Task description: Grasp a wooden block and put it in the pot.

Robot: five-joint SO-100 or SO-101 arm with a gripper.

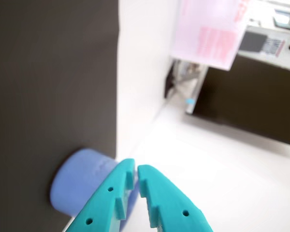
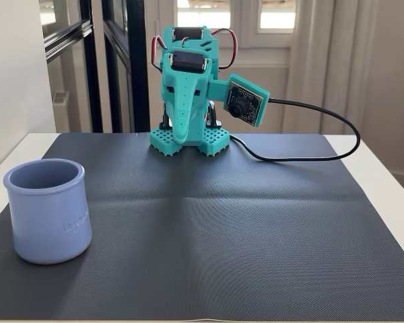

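In the fixed view the pot (image 2: 46, 210) is standing upright at about 8 o'clock on the dark mat (image 2: 242, 229), its long axis vertical and its mouth facing up. The teal arm (image 2: 188, 94) is sitting folded at 12 o'clock. In the wrist view the gripper (image 1: 136, 176) is showing its jaws nearly closed, holding nothing, with the pot (image 1: 79, 183) beside it at 9 o'clock. The wooden block is not showing anywhere

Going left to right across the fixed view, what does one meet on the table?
The pot at the near left of the dark mat → the folded teal arm at the far middle → its wrist camera → the black cable looping right. No wooden block shows.
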